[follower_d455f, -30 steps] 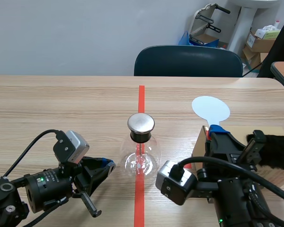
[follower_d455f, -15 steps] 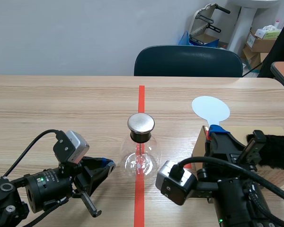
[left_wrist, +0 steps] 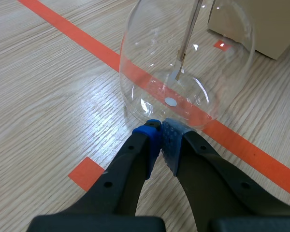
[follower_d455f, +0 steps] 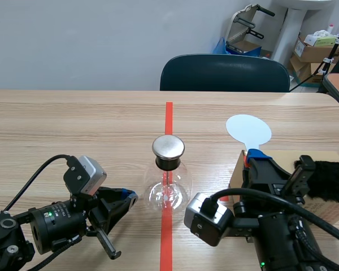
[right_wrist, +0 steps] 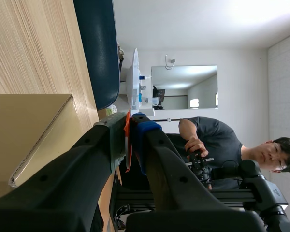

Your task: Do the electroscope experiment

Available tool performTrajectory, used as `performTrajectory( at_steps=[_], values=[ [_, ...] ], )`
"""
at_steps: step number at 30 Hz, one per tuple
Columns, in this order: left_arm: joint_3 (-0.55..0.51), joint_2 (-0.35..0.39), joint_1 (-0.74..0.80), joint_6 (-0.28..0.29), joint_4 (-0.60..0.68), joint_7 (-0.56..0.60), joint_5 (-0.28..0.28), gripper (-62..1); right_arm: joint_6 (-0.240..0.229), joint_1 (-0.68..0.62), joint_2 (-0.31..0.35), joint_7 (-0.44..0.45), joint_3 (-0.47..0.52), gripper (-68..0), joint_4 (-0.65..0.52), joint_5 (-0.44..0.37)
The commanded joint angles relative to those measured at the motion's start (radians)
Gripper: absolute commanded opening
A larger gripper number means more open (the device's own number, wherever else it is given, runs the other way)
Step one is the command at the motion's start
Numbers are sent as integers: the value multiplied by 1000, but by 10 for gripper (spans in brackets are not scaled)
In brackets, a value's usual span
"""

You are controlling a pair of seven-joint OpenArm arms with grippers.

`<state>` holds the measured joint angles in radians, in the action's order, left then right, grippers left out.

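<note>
I find the left gripper (left_wrist: pixel 160 129) closed on nothing, tips just short of the flask (follower_d455f: pixel 168 182) at mid-table (follower_d455f: pixel 73 124). The right gripper (right_wrist: pixel 130 126) clamps the paddle (follower_d455f: pixel 248 131) near the right edge.

Wooden table (follower_d455f: pixel 73 124) carries a glass flask (follower_d455f: pixel 168 192) at centre, standing on the tape line (follower_d455f: pixel 169 116); box (follower_d455f: pixel 235 172) at its 3 o'clock

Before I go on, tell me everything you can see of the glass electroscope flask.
The flask is clear, round-bellied glass, upright on the red tape line mid-table. A black collar rings its neck, topped by a round silvery metal cap. A thin rod hangs inside, ending in a small pale tab. The shut left gripper sits close to its base; contact is unclear.
</note>
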<state>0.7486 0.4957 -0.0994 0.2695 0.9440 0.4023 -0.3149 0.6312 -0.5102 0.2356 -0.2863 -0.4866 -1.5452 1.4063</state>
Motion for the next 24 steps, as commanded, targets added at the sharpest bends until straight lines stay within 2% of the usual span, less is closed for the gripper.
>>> performTrajectory(
  at_steps=[1, 20, 24],
  values=[
    [-3, -8, 0, 6, 16, 20, -10, -569, 11, 14, 3, 1, 3, -662, -11, 4],
    [-3, -7, 0, 6, 16, 18, -10, -568, 13, 14, 3, 1, 3, -660, -11, 4],
    [-3, -1, 0, 6, 16, 2, -9, -566, 60, 14, 5, 23, 3, -660, -11, -6]
  ],
)
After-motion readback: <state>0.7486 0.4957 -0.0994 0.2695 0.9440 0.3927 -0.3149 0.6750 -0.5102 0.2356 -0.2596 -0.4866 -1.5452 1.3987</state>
